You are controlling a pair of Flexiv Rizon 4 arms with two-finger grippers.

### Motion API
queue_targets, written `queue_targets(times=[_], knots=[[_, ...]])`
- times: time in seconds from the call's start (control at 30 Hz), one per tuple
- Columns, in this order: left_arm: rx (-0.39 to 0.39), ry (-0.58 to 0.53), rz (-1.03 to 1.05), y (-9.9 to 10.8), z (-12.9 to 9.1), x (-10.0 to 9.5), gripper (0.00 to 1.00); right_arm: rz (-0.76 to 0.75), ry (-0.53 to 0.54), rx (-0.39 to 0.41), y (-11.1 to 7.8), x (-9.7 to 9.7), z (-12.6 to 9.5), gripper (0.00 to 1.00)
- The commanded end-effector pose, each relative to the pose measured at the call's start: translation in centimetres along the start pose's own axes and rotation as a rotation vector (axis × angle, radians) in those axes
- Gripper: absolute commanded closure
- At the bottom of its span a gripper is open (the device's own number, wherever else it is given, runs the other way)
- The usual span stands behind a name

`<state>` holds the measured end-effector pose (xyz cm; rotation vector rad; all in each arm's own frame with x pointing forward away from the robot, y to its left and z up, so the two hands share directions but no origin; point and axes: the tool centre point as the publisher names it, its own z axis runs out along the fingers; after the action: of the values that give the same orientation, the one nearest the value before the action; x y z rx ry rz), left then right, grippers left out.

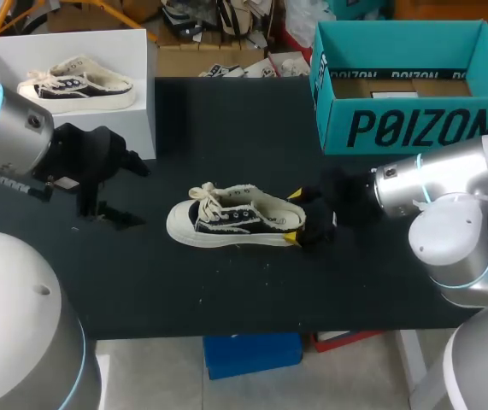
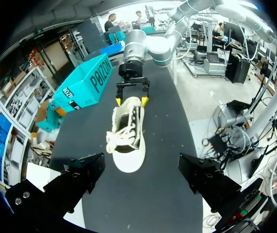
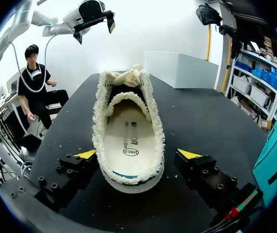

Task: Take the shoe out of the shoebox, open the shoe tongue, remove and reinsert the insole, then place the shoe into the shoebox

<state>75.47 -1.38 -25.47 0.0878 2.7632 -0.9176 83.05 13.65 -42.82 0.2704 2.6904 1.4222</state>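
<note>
1. Step one looks done: shoe (image 1: 235, 218) out of any box, upright on its sole near the middle of the table (image 1: 226, 290), toe toward the left edge, heel toward the right edge.
2. Tongue opening probably not started: laces (image 1: 209, 198) tied in a bow over the tongue (image 3: 123, 96), which lies flat.
3. Insole (image 3: 128, 141) seated flat inside, pale with print on it. Cannot tell from this alone whether removed and reinserted; judging by the tied laces, likely not yet.
4. Left to do, by that reading: tongue, insole out and in, then back into the box.
5. Right gripper (image 3: 137, 154) straddling the heel, jaws spread a bit wider than the shoe, yellow tips just beside each side, no visible contact, nothing held.
6. Left gripper (image 2: 139, 170) well apart from the toe, toward the left edge, jaws wide, empty.
7. Shoe look: low canvas sneaker, dark upper, cream frayed trim around the collar, white rubber sole, soft fabric likely to give under a pinch.
8. Teal shoebox (image 1: 414, 128) open at the far right corner, no shoe visible inside. White shoebox (image 1: 137, 94) at the far left corner, holding a second shoe (image 1: 77, 83).
</note>
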Motion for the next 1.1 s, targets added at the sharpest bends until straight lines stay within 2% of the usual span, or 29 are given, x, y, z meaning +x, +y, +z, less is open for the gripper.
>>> queue_targets(times=[0.03, 0.13, 0.17, 0.2, 0.23, 0.93, 1.1], knots=[[0.002, -0.004, 0.002, 0.1, 0.1, 0.1, 0.00, 0.008, -0.017, 0.016, -0.5, 0.0, 0.8, 0.00], [0.002, -0.004, 0.002, 0.1, 0.1, 0.1, 0.00, 0.011, -0.020, 0.015, -0.8, -0.1, 0.9, 0.00], [0.002, -0.004, 0.002, 0.1, 0.1, 0.1, 0.00, 0.012, -0.025, 0.016, -0.9, -0.1, 0.9, 0.03], [0.002, -0.004, 0.002, 0.1, 0.1, 0.1, 0.00, 0.012, -0.025, 0.016, -0.9, -0.1, 0.9, 0.76], [0.002, -0.004, 0.002, 0.1, 0.1, 0.1, 0.00, 0.012, -0.025, 0.016, -0.9, -0.1, 0.9, 1.00], [0.002, -0.004, 0.002, 0.1, 0.1, 0.1, 0.00, 0.012, -0.025, 0.016, -0.9, -0.1, 0.9, 1.00], [-0.095, -0.020, -0.103, -1.1, 0.7, 0.3, 0.00, 0.012, -0.025, 0.016, -0.9, -0.1, 0.9, 1.00]])
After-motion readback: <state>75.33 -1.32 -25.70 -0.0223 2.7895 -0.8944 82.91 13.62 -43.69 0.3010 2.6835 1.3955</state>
